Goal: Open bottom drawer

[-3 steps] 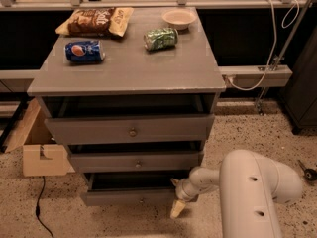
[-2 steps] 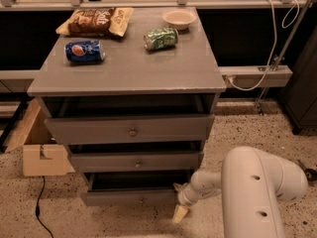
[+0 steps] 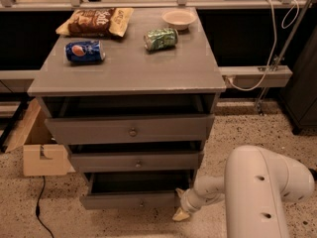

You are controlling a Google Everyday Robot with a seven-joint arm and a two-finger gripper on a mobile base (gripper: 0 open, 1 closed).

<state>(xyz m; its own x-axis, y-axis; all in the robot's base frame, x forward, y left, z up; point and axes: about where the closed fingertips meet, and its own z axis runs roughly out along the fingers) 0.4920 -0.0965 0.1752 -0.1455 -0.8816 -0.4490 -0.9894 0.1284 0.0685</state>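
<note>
The bottom drawer [image 3: 130, 201] is the lowest and narrowest grey front of the cabinet, with a small round knob [image 3: 141, 203] at its centre. It stands pulled out, with a dark gap showing above its front. My gripper [image 3: 181, 212] is low near the floor, just off the drawer's right front corner, at the end of my white arm [image 3: 257, 192]. Its pale tip points down and left.
The grey cabinet top [image 3: 129, 68] holds a blue soda can [image 3: 84, 51], a green can [image 3: 160, 38], a chip bag [image 3: 94, 21] and a small bowl [image 3: 179, 18]. A cardboard box [image 3: 39, 148] and a black cable [image 3: 39, 207] lie left on the speckled floor.
The gripper has shifted slightly right and down beside the drawer's right corner. The drawer front has come out slightly further.
</note>
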